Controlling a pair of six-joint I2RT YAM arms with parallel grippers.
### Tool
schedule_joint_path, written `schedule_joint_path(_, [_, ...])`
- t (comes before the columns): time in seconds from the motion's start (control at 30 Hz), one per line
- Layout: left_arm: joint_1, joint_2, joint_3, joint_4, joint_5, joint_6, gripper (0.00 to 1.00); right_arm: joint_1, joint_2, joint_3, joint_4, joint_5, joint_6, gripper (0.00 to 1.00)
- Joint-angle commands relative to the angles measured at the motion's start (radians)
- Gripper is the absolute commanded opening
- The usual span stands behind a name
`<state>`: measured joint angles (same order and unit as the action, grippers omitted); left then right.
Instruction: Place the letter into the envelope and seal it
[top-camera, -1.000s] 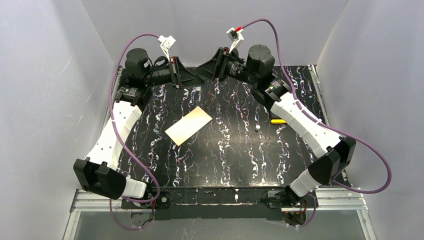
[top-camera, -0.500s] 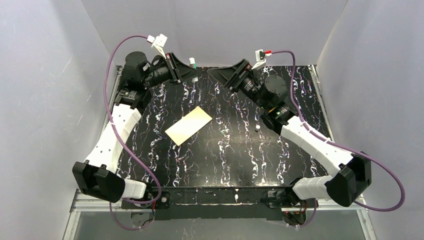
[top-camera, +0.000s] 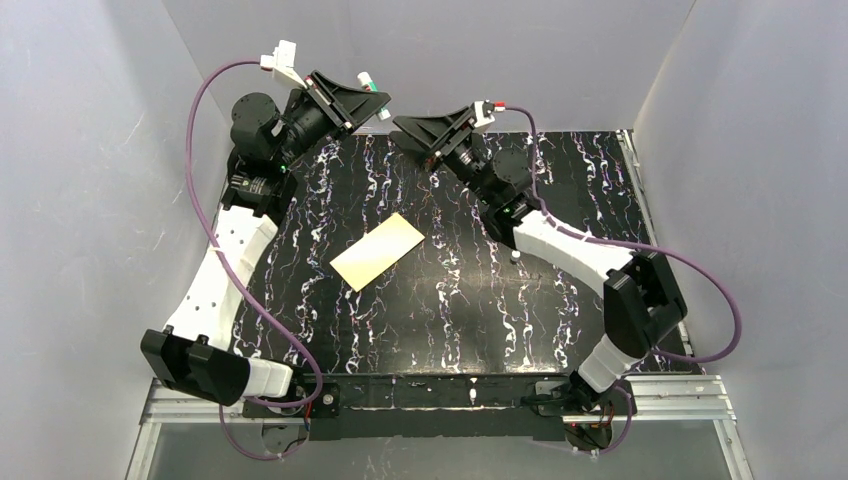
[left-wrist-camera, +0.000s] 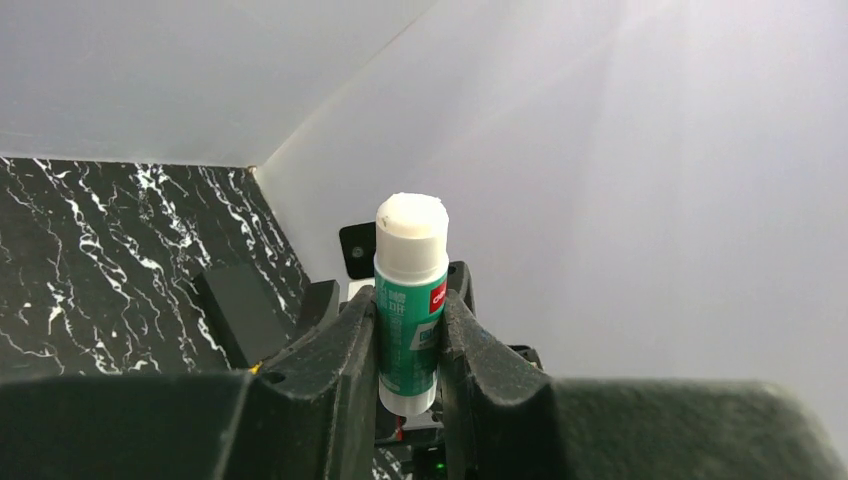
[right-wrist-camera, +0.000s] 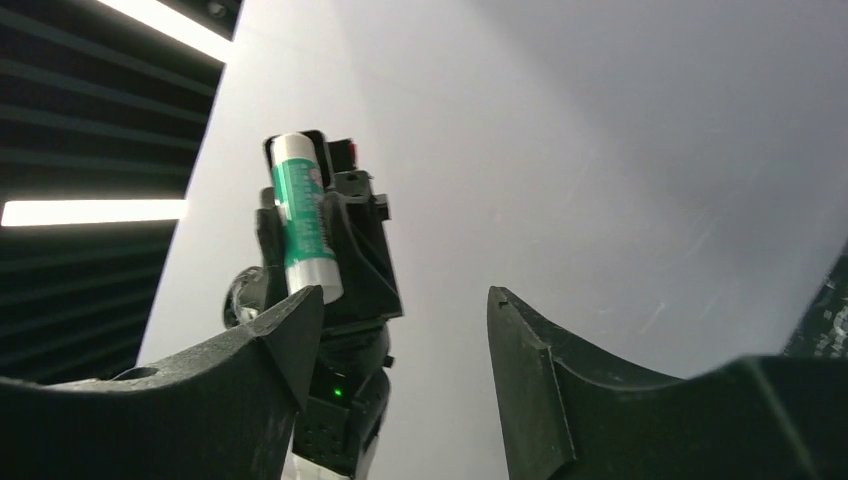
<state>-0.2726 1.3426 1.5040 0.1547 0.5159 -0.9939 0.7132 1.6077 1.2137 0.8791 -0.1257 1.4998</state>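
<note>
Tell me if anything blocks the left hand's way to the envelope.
Nothing visible does. The left hand, shut on the glue stick, is raised over the table's far edge; the envelope lies flat mid-table. The open right hand is raised beside the left, not above the envelope.

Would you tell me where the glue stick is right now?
Clamped between the jaws of the left gripper, the glue stick is held above the far edge of the table, left of centre in the top view.
</note>
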Motion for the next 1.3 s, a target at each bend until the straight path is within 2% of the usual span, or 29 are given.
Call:
schedule_joint_path(0.0, [-0.006,-0.027,-0.015,0.086,-0.055,-0.062,0.0,0.017,0.014,0.109,0.193,0.016,0.078,0.68])
schedule_joint_path(0.23, [-0.007,-0.015,-0.021,0.099,-0.058,-0.052,0.0,0.05,0.056,0.079,0.301,0.051,0.139,0.63])
schedule_joint_path(0.4, [-0.007,0.0,-0.014,0.103,-0.031,-0.075,0.0,0.051,0.084,0.122,0.258,0.037,0.144,0.6])
schedule_joint_path(0.5, [-0.01,-0.01,-0.033,0.107,-0.03,-0.08,0.0,0.051,0.09,0.133,0.245,0.045,0.142,0.5])
schedule_joint_path(0.6, [-0.009,-0.019,-0.042,0.109,-0.033,-0.076,0.0,0.051,0.094,0.138,0.245,0.051,0.135,0.46])
schedule_joint_path(0.8, [-0.009,-0.033,-0.053,0.109,-0.025,-0.083,0.0,0.051,0.084,0.155,0.219,0.048,0.087,0.52])
schedule_joint_path(1.0, [-0.01,-0.042,-0.061,0.112,-0.033,-0.079,0.0,0.051,0.079,0.167,0.179,0.031,0.058,0.26])
schedule_joint_path(1.1, [-0.01,-0.044,-0.062,0.111,-0.036,-0.078,0.0,0.051,0.066,0.159,0.155,0.026,0.032,0.16])
schedule_joint_path(1.27, [-0.008,-0.051,-0.065,0.107,-0.049,-0.077,0.0,0.051,0.043,0.146,0.109,0.004,-0.047,0.07])
